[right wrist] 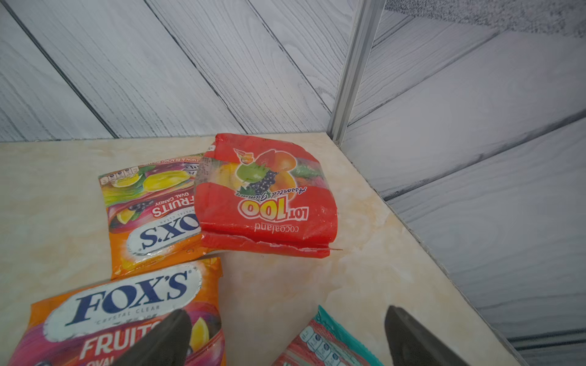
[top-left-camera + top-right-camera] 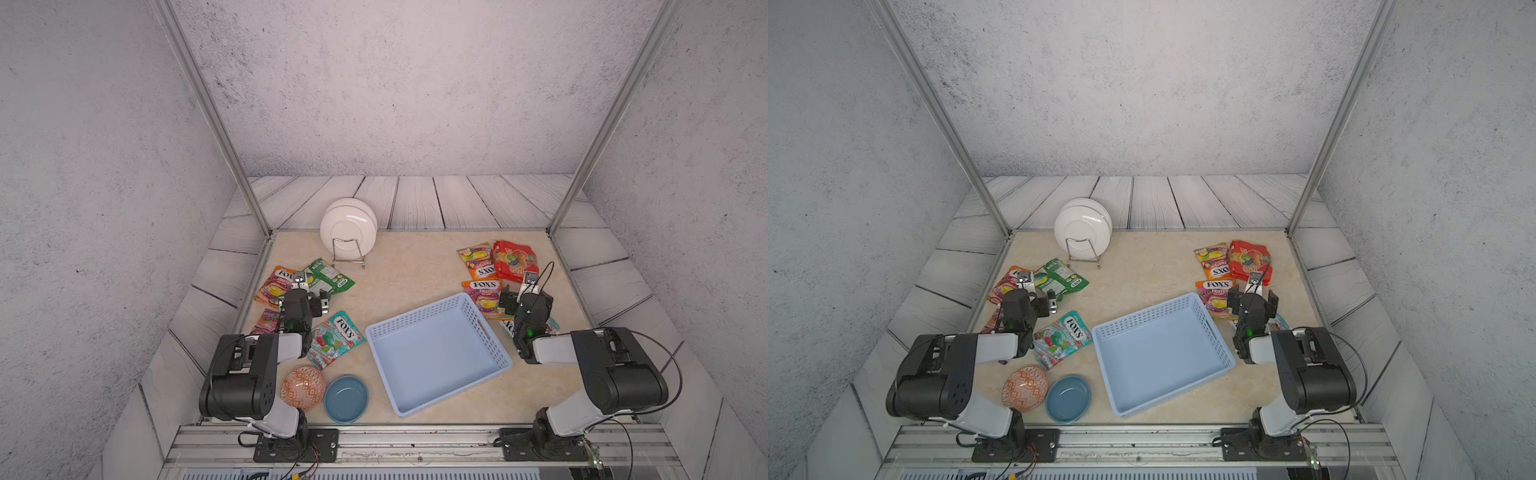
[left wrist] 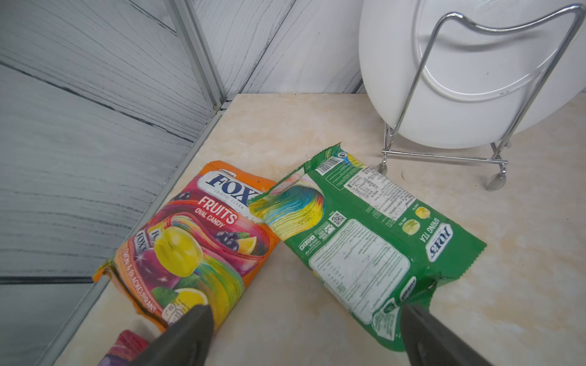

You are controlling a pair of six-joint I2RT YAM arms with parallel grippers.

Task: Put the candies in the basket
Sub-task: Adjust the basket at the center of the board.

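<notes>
While candies (image 2: 338, 338) flank basket (image 2: 432, 361), left fingers (image 3: 187, 336) spread

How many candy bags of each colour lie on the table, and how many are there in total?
Orange bags: 3
Teal bags: 2
Green bag: 1
Red bag: 1
Purple bag, partly hidden: 1
Total: 8, none yet in the basket

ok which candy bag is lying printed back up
The green bag by the plate rack: its barcode and label panel face up; other clearly seen bags show fronts.
</notes>
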